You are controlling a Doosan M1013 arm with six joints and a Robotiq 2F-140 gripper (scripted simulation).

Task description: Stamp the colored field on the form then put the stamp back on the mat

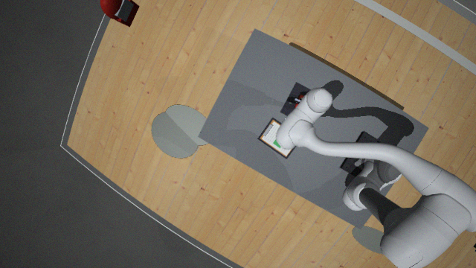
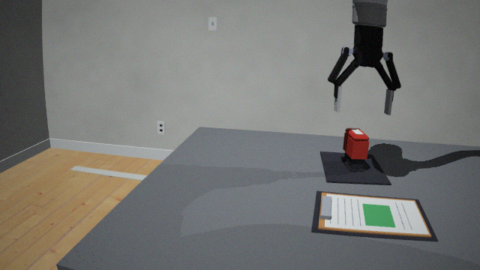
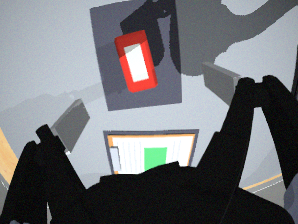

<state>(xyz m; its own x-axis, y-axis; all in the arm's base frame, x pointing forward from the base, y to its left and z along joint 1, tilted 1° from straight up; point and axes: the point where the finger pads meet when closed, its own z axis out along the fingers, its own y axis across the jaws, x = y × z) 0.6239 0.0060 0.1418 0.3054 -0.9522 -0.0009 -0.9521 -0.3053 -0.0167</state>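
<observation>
gripper (image 2: 363,105) above the stamp (image 2: 355,144), fingers spread wide, holding nothing
the red stamp stands upright on the dark mat (image 2: 337,174); the form (image 2: 349,215) with its green field (image 2: 379,215) lies just beside.

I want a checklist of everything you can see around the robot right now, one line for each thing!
Surface: grey table on a wooden floor; arm shadows fall across it.
Job's things: red stamp stands upright on its dark mat. The form lies on a clipboard nearer the exterior camera; its green field shows no stamp on it.
Clutter: nothing seen on the table besides these.
Grippers: gripper open, holding nothing, hanging above the stamp with a gap between them.
Cables: nothing seen.
Surroundings: plain wall with an outlet and a switch plate; a red object at the floor's far corner in the top view, too small to identify.
</observation>
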